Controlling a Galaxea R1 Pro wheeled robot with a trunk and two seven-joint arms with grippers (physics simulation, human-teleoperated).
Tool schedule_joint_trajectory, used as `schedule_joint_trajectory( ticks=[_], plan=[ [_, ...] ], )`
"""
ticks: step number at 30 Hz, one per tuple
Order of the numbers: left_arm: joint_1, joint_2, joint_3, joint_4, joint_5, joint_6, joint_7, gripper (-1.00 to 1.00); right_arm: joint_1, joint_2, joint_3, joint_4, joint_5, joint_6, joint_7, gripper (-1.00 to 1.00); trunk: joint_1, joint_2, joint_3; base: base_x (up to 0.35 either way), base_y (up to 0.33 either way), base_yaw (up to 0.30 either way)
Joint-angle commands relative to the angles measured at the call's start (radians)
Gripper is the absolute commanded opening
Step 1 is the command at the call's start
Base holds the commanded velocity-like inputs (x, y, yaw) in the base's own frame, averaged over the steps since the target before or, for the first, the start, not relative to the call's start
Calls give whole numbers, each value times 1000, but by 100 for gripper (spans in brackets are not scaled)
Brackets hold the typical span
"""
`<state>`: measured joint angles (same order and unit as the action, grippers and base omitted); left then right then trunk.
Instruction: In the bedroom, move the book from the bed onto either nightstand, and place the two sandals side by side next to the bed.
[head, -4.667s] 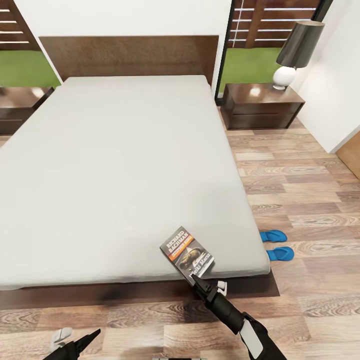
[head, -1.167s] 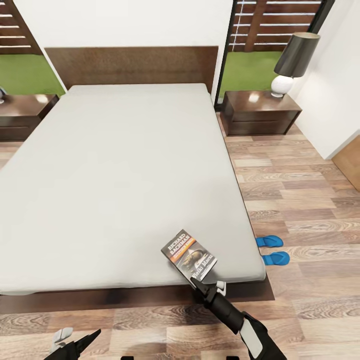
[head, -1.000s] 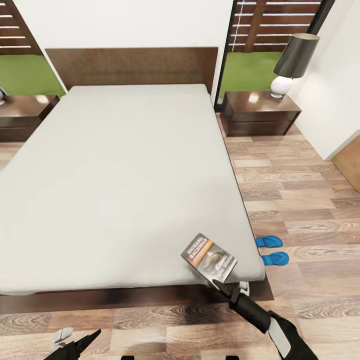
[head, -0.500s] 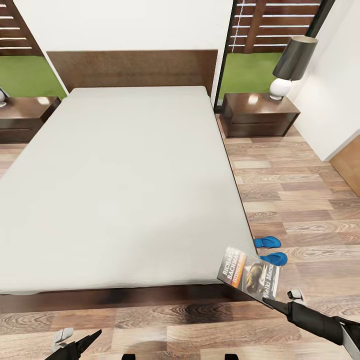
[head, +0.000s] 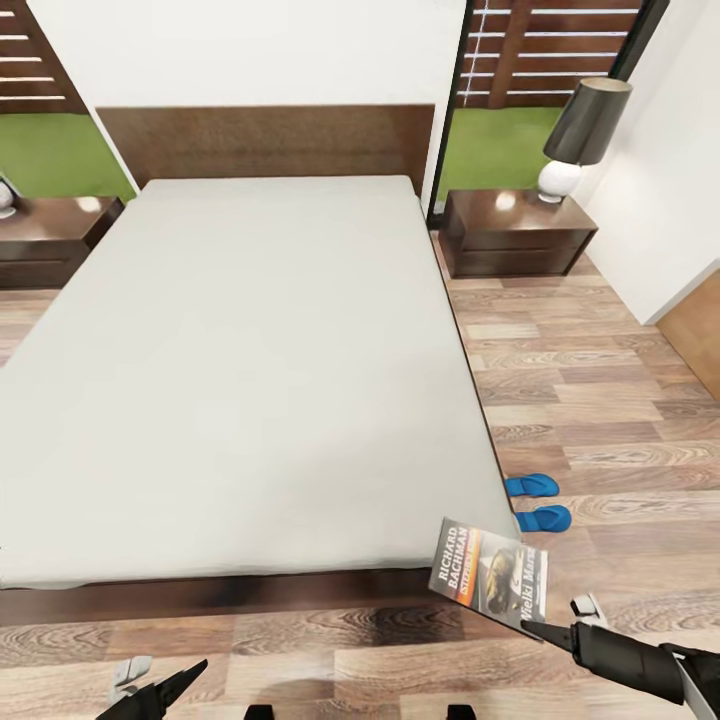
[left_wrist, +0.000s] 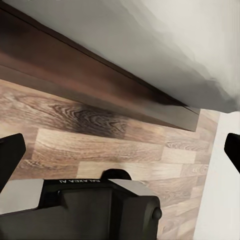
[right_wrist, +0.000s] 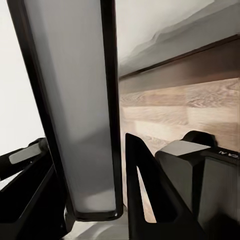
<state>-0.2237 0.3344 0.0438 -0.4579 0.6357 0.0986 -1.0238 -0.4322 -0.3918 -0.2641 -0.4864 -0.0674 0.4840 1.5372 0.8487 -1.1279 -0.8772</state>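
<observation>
At the lower right of the head view the right gripper (head: 535, 628) pinches the book (head: 490, 585) by its near edge, holding it lifted past the foot corner of the bed (head: 250, 380), its cover over the dark frame and the wood floor (head: 600, 400). In the right wrist view the book (right_wrist: 75, 110) stands as a grey slab clamped between the fingers (right_wrist: 145, 190). The two sandals (head: 536, 502) lie side by side on the floor just beside the bed's right edge, right of centre. A nightstand (head: 515, 233) with a lamp (head: 580, 135) sits at the upper right, with a broad strip of bare planks between it and the sandals. The left gripper (head: 150, 690), at the bottom left, has its fingertips spread apart, nothing between them
</observation>
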Motion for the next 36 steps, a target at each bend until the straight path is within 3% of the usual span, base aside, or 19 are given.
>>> schedule_joint_trajectory(
  ticks=[1,3,7,16,22,36],
  plan=[
    [0,0,0,0,6,10,-4,100,0,0,-1,0,4,8,2,-100,-4,7,3,0,0,0],
    [0,0,0,0,6,10,-4,100,0,1,-2,0,34,-59,-3,-100,-12,21,9,0,0,0],
    [0,0,1,0,6,10,-4,100,0,1,-3,0,45,-145,-3,-100,-27,49,22,0,0,0],
    [0,-1,-4,0,6,10,-4,100,0,2,-3,125,52,-228,1,-100,-61,112,50,0,0,0],
    [0,-13,-4,0,4,10,-4,100,-1,2,-3,145,48,-246,6,-100,-84,154,69,0,0,0],
    [0,-14,-3,-1,3,10,-4,100,0,2,-3,150,47,-246,8,-100,-138,252,112,0,0,0]
  ],
)
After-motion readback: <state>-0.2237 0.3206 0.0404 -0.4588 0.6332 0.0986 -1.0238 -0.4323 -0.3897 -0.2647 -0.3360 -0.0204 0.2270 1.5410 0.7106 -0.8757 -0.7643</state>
